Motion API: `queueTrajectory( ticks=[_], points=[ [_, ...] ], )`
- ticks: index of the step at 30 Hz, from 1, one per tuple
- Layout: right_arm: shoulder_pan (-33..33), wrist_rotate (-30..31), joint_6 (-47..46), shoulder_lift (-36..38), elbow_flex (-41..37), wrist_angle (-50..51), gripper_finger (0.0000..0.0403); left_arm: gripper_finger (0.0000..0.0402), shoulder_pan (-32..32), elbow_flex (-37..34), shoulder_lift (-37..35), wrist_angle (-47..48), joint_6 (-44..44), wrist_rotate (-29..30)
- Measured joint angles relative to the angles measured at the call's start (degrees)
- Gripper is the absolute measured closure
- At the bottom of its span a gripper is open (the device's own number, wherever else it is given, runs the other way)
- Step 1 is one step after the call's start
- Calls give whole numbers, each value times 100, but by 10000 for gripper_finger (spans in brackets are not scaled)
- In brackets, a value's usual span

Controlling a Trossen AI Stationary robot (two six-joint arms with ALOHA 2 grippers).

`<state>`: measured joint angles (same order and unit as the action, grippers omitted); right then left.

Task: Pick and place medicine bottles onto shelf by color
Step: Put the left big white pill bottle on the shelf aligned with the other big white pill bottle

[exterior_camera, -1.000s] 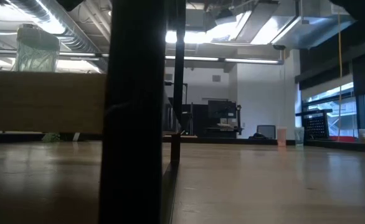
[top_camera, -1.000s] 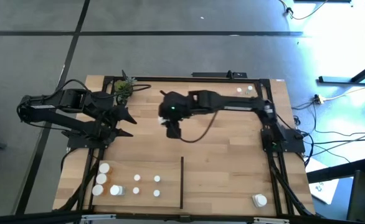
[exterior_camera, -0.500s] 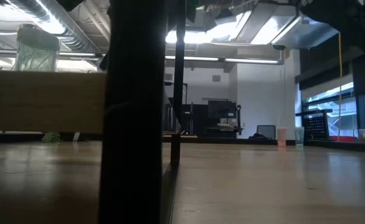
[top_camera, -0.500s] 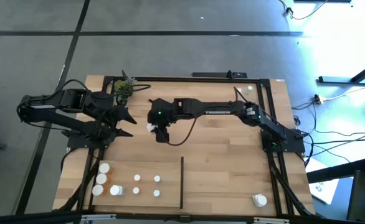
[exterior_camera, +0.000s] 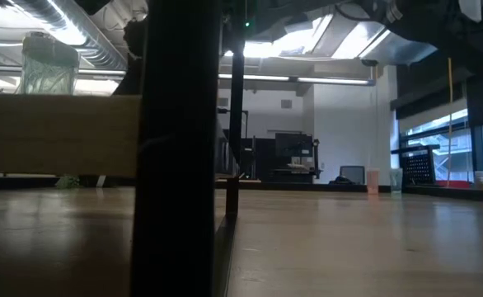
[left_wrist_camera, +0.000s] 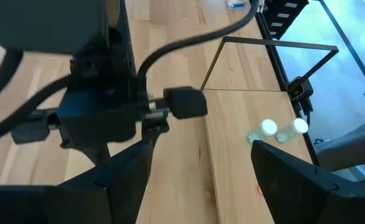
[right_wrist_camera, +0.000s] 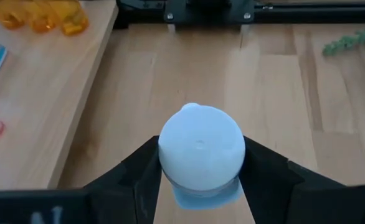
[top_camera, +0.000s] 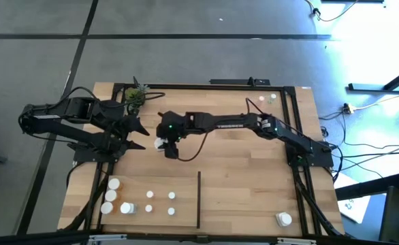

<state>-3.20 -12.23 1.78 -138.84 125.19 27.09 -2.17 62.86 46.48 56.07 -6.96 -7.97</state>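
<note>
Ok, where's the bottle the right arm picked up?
The white-capped bottle sits clamped in the right gripper, mid-table in the high view, just right of the waiting left gripper.

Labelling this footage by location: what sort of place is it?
Probably a lab or open workshop: exposed ducts overhead, monitors on far benches, and a wooden table with cables trailing across the floor.
</note>
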Motion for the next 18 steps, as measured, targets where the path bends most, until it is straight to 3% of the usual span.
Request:
queueTrajectory(
  ticks=[18],
  points=[
    [2, 16, -106, -319, 0, -306, 214, 134, -1, 0, 0, -1, 2, 0]
  ],
)
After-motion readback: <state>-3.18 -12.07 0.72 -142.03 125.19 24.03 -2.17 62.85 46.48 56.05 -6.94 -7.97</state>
